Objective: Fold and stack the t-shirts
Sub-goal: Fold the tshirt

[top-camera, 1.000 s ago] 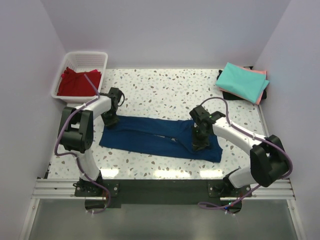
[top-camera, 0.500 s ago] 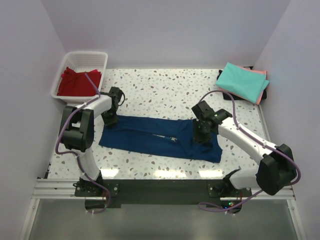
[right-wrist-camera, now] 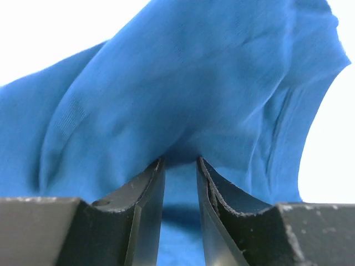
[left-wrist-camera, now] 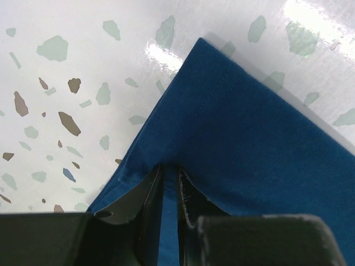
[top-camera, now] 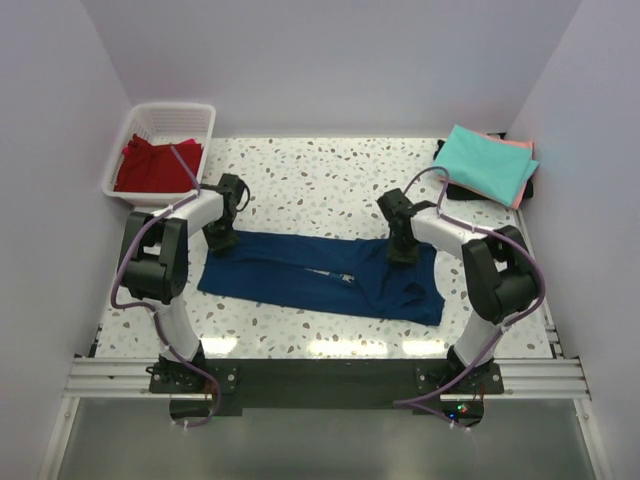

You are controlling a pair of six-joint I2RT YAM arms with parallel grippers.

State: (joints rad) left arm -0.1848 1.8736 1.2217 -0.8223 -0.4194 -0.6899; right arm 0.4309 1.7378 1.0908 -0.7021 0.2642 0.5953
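This looks like a robotics lab, not a home. Plain pale walls (top-camera: 330,60) close a speckled tabletop (top-camera: 320,175) on three sides, like a test booth. The left arm (top-camera: 160,265) and the right arm (top-camera: 495,275) are bolted to an aluminium rail (top-camera: 110,378) at its near edge, and purple cables (top-camera: 116,285) hang loose from them. The navy t-shirt (top-camera: 300,270) and the white basket (top-camera: 172,105) are household things.

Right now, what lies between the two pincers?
The navy blue t-shirt, lying along the speckled table. The left pincer grips its far left corner, and the right pincer is part open over its far edge near the right end. The top view shows this.
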